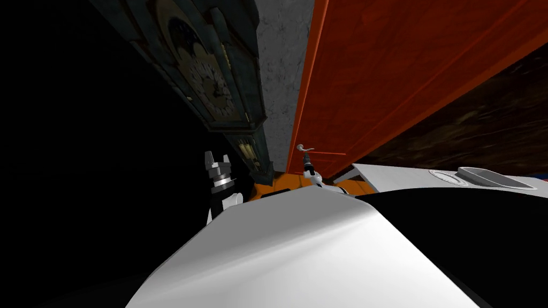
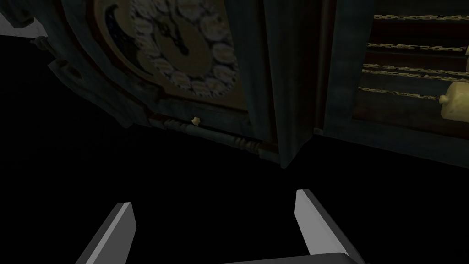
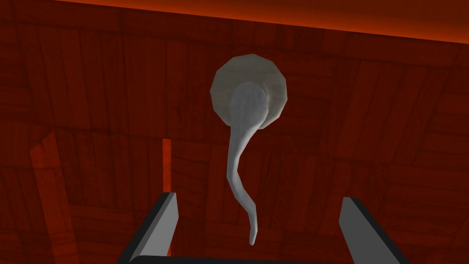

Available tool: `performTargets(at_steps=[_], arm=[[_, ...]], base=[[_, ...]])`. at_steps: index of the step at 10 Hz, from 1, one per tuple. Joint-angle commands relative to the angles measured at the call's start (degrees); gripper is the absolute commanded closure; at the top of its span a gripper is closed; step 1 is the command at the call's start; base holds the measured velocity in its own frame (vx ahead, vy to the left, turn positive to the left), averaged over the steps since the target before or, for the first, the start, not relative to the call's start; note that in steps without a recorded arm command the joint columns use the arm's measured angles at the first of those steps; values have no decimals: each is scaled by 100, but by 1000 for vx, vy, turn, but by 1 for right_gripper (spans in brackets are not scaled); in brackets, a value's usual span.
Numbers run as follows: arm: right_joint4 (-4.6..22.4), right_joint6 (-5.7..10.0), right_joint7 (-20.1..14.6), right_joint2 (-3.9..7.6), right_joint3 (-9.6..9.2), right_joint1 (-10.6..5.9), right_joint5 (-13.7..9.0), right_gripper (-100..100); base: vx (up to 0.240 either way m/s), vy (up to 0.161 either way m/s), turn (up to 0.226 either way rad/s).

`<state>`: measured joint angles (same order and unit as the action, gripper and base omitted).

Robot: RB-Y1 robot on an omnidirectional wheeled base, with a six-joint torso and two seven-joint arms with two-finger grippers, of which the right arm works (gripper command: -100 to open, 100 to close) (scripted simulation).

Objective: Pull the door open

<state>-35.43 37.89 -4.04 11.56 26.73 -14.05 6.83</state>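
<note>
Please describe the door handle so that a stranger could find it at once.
Start at the big red-orange door beside the tall dark clock. Near its edge by the clock sits the handle, ahead of the open right gripper. It is the door's only pale grey part: a round plate with a thin, curved lever.

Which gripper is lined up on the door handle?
The right gripper: its open fingers frame the grey lever handle on the red-brown door. The left gripper, also open, faces the dark clock instead.
</note>
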Motion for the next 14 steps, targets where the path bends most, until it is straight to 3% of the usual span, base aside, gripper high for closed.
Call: performTargets(at_steps=[1, 3, 4, 5, 6, 7, 10, 11, 12, 14], arm=[[115, 72, 51, 84, 181, 30, -93, -100], [164, 84, 99, 161, 360, 71, -186, -100], [213, 96, 147, 240, 542, 112, -280, -100], [382, 96, 147, 240, 542, 112, -280, -100], [325, 96, 147, 240, 542, 112, -280, -100], [259, 108, 192, 314, 713, 150, -368, -100], [333, 129, 265, 434, 990, 213, -511, -100], [312, 117, 219, 425, 923, 219, -478, -100], [312, 117, 219, 425, 923, 219, -478, 100], [312, 117, 219, 425, 923, 219, -478, 100]], base=[[51, -41, 212], [79, -62, 269], [98, -75, 354], [79, -75, 125], [34, -34, -48], [46, -36, 278], [78, -74, 286], [28, -43, 45], [-2, 5, -40], [-9, 13, -10]])
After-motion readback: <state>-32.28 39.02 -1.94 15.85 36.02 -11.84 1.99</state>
